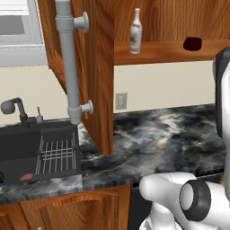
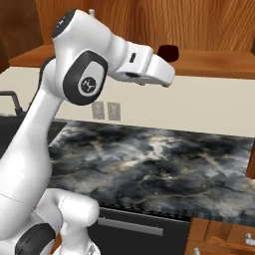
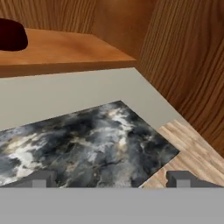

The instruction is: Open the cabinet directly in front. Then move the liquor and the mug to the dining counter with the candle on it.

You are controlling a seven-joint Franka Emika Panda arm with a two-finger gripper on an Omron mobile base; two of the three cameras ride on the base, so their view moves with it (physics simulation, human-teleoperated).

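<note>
Fingertips [image 3: 41, 178] of my gripper [image 3: 111, 179] stand wide apart, empty, over the desk [image 3: 87, 140]; left base view adds the liquor [image 1: 135, 32] beside the mug [image 1: 192, 43].

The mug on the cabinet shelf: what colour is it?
Dark maroon, nearly black; the mug shows best in the left base view.

Kitchen: marbled stone counter [image 1: 157, 130] with inset dark sink [image 1: 38, 150] and faucet [image 1: 13, 108], wooden wall cabinet [image 1: 96, 67], wall outlets [image 2: 107, 110].

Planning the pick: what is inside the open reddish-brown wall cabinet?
On its wooden shelf stand a slim pale glass bottle and a squat dark red mug; higher shelves are out of frame.
</note>
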